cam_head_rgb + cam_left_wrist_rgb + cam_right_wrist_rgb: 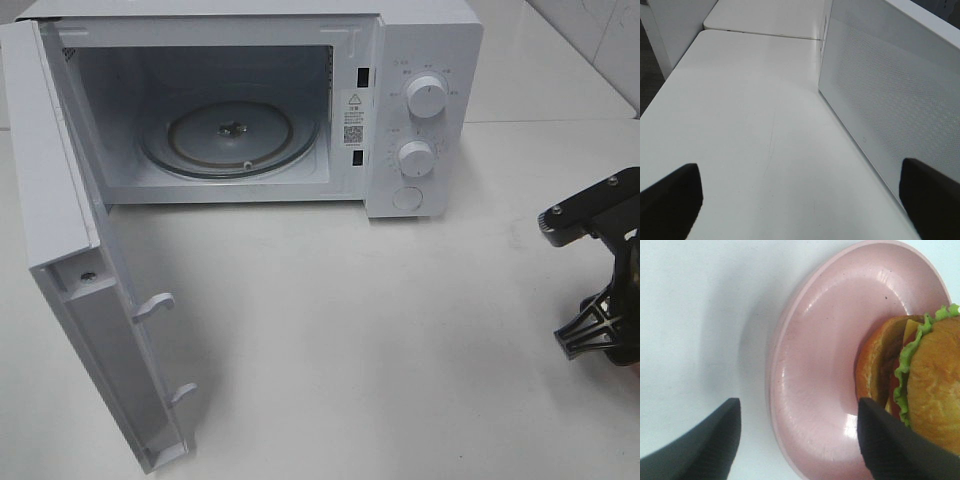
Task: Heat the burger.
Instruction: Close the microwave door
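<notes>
The burger [925,375], with a golden-brown bun, green lettuce and yellow cheese, lies on a pink round plate [820,370] in the right wrist view. My right gripper [797,440] is open just above the plate. One finger is over the bare table and the other [900,445] is beside the burger, with the plate's rim between them. My right arm [600,300] shows at the right edge of the high view, where burger and plate are hidden. My left gripper [800,200] is open and empty over the table, next to the microwave door [890,100].
The white microwave [425,60] stands at the back. Its door [90,300] is swung wide open toward the front left. The glass turntable [230,140] inside is bare. Two knobs [425,97] are on its right panel. The white table [380,330] lies in front.
</notes>
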Available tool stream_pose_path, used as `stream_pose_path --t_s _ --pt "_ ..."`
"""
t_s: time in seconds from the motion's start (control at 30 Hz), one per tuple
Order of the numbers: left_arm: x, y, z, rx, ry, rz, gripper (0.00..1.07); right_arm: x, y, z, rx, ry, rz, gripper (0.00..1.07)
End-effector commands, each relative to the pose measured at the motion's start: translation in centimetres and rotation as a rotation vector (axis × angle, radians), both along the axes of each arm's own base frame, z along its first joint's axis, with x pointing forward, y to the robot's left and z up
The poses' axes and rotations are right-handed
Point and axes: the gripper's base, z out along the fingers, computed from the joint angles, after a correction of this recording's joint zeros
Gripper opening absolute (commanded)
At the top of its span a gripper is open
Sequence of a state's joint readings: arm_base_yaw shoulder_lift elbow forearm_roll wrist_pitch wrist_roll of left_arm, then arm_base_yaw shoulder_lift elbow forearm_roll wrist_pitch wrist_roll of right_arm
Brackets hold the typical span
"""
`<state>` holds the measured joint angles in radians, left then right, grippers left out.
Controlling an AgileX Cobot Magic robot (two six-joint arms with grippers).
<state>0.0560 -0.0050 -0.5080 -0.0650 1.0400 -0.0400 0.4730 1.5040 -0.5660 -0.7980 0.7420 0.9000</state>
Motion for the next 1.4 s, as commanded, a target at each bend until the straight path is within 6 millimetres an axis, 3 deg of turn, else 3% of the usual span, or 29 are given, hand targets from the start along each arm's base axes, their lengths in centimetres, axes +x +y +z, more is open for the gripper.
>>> stream_pose_path --t_s 0.03,0.07,0.13,0.37,0.4,0.5,0.73,1.1,1.2,1.27,1.4 --pt "-0.2 0.0 -0.1 -0.003 -0.019 0.003 1.0 -0.8 0.1 1.8 0.063 0.014 0.045 0.66" --pt "-0.2 0.0 -0.1 -0.003 -0.019 0.003 1.0 -0.8 0.1 1.8 0.063 0.014 0.045 0.66" --pt "-0.2 0.0 -0.1 -0.003 -0.019 0.003 1.0 -1.7 0.7 4.1 0.187 0.007 0.122 0.68" --pt "-0.2 0.0 -0.1 -0.003 -0.019 0.003 1.0 -3.4 1.4 8.1 0.358 -0.038 0.237 0.72" --pt "-0.2 0.0 -0.1 -0.003 -0.019 0.003 1.0 -4.2 1.5 9.3 0.409 -0.056 0.263 0.73" --pt "-0.2 0.0 -0.1 -0.003 -0.019 0.003 1.0 -5.5 1.3 10.5 0.464 -0.07 0.296 0.76" --pt "-0.2 0.0 -0.1 -0.003 -0.019 0.003 1.0 -8.9 0.3 12.2 0.548 -0.063 0.283 0.76" --pt "-0.2 0.0 -0.1 -0.003 -0.019 0.003 1.0 -13.3 -2.0 13.6 0.54 -0.082 0.31 0.76" --pt "-0.2 0.0 -0.1 -0.003 -0.019 0.003 1.0 -14.6 -2.6 14.2 0.556 -0.148 0.334 0.76" --pt "-0.2 0.0 -0.1 -0.003 -0.019 0.003 1.0 -16.1 -3.5 14.9 0.577 -0.28 0.361 0.76" --pt "-0.2 0.0 -0.1 -0.003 -0.019 0.003 1.0 -17.2 -4.3 15.2 0.579 -0.37 0.33 0.76"
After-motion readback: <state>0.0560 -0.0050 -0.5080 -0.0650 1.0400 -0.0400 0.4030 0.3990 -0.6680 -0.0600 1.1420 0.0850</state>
